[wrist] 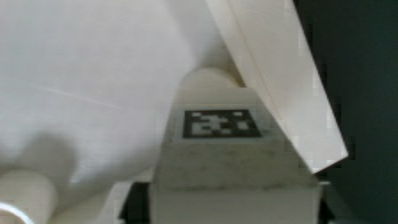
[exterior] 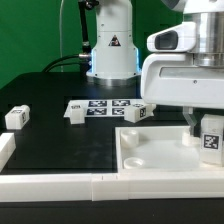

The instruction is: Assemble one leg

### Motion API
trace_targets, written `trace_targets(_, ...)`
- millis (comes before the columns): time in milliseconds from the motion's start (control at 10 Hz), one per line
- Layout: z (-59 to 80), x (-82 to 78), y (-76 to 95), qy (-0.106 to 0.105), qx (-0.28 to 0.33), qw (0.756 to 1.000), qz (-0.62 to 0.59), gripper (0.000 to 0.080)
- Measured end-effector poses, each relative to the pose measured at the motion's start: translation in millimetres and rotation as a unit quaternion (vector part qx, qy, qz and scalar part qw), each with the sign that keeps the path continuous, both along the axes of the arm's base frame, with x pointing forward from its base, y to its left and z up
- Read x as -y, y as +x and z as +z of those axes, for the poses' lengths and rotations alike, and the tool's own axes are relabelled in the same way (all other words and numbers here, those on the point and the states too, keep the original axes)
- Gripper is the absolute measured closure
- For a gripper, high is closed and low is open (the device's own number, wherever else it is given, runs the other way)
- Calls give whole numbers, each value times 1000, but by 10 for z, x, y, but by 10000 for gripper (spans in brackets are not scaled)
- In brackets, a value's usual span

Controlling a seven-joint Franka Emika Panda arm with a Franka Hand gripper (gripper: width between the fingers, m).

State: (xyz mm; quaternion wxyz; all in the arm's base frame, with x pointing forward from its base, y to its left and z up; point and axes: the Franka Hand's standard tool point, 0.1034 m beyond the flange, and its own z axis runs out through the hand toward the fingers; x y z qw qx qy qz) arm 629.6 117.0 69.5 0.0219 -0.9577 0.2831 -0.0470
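1. Nearest the exterior camera you have a white rail (exterior: 100, 186) along the table's front edge. The panel (exterior: 150, 152) lies just behind it, toward that view's right.
2. Your gripper (exterior: 204, 136) hangs over the panel's right part, pinching the leg (exterior: 211, 140), whose square tag faces the camera.
3. Only the wrist view gives you the grip up close. The leg (wrist: 222, 165) fills the gap between the jaws, with the panel's white face behind it. You cannot tell whether the leg touches the panel.
4. Only the exterior view shows you three loose legs (exterior: 17, 117) (exterior: 75, 112) (exterior: 135, 114) lying near the marker board (exterior: 103, 105), well apart from the gripper.
5. Your table (exterior: 50, 145) is black, with a green backdrop (exterior: 30, 40) behind it. The arm's base (exterior: 110, 50) stands at the back.
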Motion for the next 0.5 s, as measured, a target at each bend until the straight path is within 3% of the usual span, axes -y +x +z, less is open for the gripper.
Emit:
trace_targets(300, -9, 20, -8, 17, -5, 984, -177, 508)
trace_targets(500, -12, 22, -22, 27, -12, 947, -319, 508)
